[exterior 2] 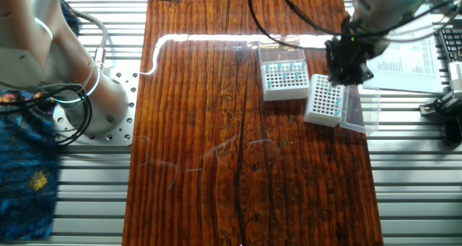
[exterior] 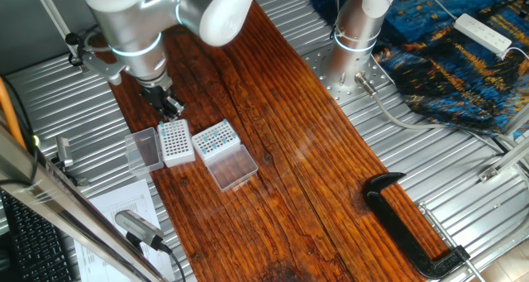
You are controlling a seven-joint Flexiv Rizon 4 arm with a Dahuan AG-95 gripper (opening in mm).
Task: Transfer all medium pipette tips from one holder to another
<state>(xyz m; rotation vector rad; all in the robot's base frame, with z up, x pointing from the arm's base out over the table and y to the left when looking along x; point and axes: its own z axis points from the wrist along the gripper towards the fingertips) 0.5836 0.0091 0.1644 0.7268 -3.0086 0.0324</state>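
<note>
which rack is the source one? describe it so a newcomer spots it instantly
Find the dark wooden board down the table's middle; two small tip racks sit side by side near the robot's hand. The source rack is directly under the hand: opaque white sides, smoky lid folded open. Its neighbour has white sides too and teal dots on top.

Hidden and unclear parts

The gripper [exterior: 169,106] fingertips blur into dark shapes, so their gap stays unreadable; just below them, the medium pipette tips [exterior 2: 285,74] are too small to count.
</note>
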